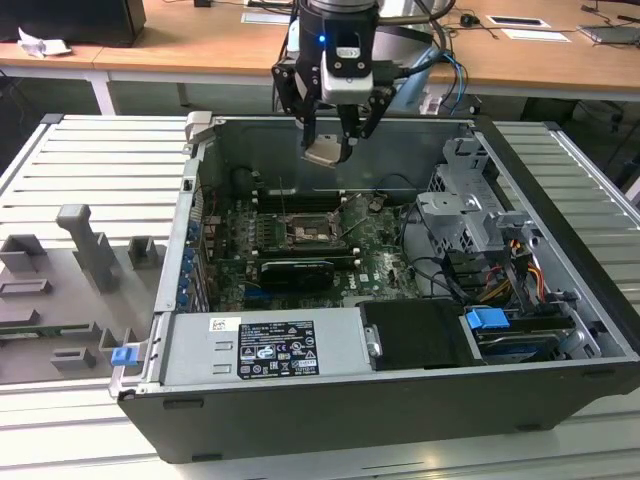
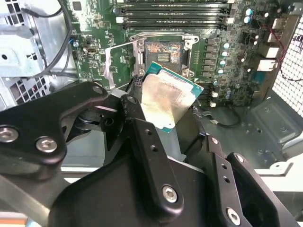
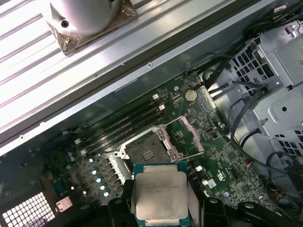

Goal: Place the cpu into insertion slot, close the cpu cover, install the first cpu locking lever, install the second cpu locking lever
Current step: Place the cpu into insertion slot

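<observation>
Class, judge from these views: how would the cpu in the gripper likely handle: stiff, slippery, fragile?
Probably stiff: the cpu looks flat though the gripper pinches only its edges. Its smooth metal face likely slips easily. Thin, so probably light.

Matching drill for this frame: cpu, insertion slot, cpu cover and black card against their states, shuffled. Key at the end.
Column 1
1. cpu, small flat square silver-grey chip
2. insertion slot, square dark socket with a thin silver rim
3. cpu cover, thin silver-grey metal frame
4. long black card

Column 2
A. swung open beside the slot
B. empty, on the green board
C. on the board, apart from the slot
D. clamped in the gripper, above the board

Pairs: 1-D, 2-B, 3-A, 4-C
</observation>
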